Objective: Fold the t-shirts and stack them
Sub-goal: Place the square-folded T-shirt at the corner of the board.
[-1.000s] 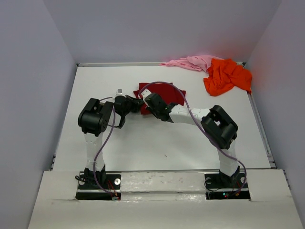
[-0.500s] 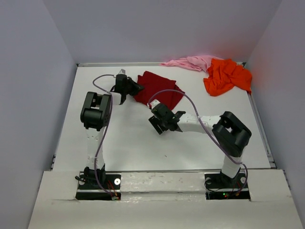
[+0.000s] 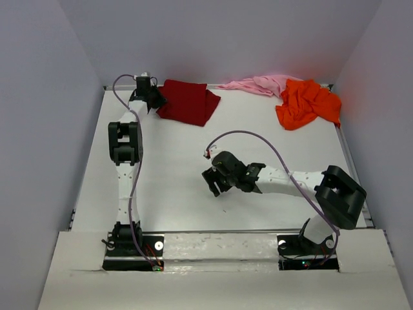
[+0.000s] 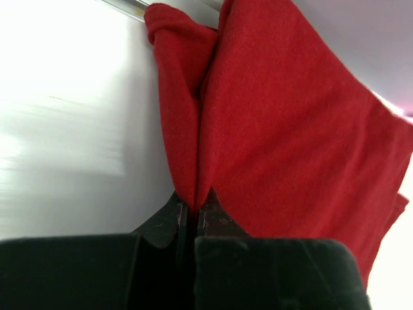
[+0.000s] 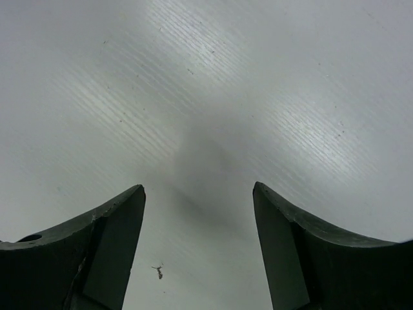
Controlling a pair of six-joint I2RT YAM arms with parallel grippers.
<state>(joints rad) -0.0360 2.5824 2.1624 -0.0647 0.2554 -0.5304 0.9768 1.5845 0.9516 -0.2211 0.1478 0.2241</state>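
While left gripper [image 4: 191,212] pinches a bunched edge of the crimson t-shirt [image 3: 190,103] near the far wall [image 3: 226,39], right gripper [image 5: 199,216] hangs over the white table [image 3: 171,194], jaws spread wide.

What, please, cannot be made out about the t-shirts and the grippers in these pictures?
1. Top view: the right end of the pink t-shirt, hidden by the orange t-shirt.
2. Left wrist view: the far side of the dark red t-shirt, cut off by the top and right edges.
3. Top view: the left gripper, too small and dark to tell its fingers apart.
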